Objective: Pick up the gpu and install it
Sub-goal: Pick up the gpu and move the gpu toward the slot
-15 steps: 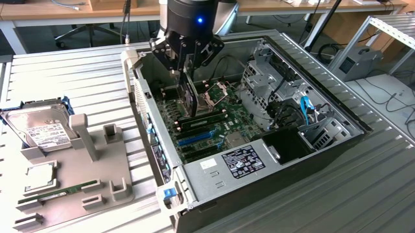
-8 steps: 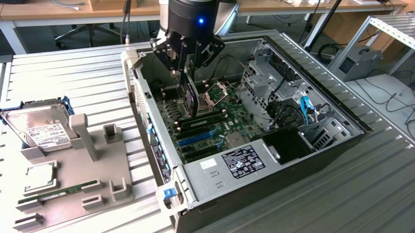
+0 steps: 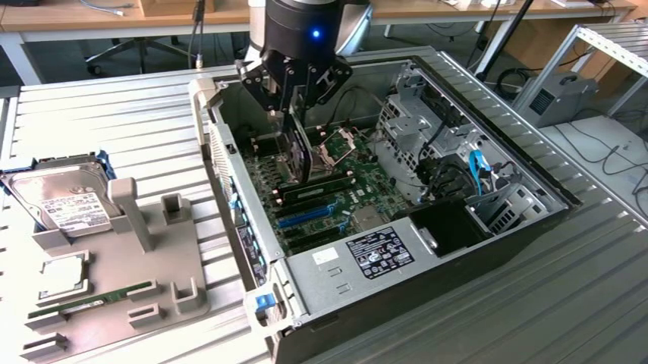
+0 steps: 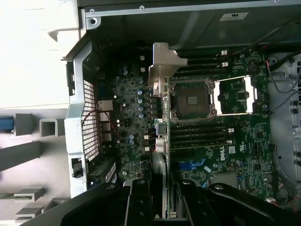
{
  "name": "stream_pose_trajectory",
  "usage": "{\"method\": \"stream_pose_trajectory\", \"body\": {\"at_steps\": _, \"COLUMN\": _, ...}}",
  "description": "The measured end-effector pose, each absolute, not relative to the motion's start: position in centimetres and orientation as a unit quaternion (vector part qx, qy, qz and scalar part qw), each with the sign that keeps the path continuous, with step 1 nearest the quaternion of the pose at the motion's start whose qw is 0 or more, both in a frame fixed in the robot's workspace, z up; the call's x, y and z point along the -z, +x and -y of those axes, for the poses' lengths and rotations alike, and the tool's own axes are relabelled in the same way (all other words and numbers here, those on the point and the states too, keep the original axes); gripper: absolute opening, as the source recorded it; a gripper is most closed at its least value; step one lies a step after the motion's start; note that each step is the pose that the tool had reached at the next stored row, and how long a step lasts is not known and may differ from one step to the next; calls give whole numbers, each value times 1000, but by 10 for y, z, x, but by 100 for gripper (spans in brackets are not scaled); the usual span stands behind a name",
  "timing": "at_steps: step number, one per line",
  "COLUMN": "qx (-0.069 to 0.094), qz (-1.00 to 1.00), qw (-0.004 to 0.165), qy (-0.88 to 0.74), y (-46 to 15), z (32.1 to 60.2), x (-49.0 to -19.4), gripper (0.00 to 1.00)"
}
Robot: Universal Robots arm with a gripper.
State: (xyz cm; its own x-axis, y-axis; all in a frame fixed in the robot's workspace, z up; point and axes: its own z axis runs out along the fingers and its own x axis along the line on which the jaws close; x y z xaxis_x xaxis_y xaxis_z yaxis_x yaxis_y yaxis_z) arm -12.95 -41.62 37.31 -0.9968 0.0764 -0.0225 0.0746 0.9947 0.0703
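Gpu (image 3: pixel 296 155), 1 card, pinched by 1 end effector (image 3: pixel 296 102) over 1 motherboard (image 3: pixel 350 189).

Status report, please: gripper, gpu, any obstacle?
Gripper shut on gpu. It hangs on edge inside open case, over motherboard. No obstacle seen beneath.

On my screen the exterior view is evenly lit by soft room light; the ribbed bench (image 3: pixel 111 121) reads pale grey with little hard shadow. Inside the computer case (image 3: pixel 456 288) it is dimmer, the arm (image 3: pixel 294 23) shading the motherboard (image 3: pixel 353 178). In the wrist view the bench top burns out to white (no detail there), while the tool (image 4: pixel 162 203) is near-black.
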Motion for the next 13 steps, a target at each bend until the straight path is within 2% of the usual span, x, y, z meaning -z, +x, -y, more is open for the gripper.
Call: {"method": "stream_pose_trajectory", "body": {"at_steps": 13, "qx": -35, "qz": -999, "qw": 13, "qy": 38, "y": -123, "z": 416, "x": -371, "gripper": 26}}
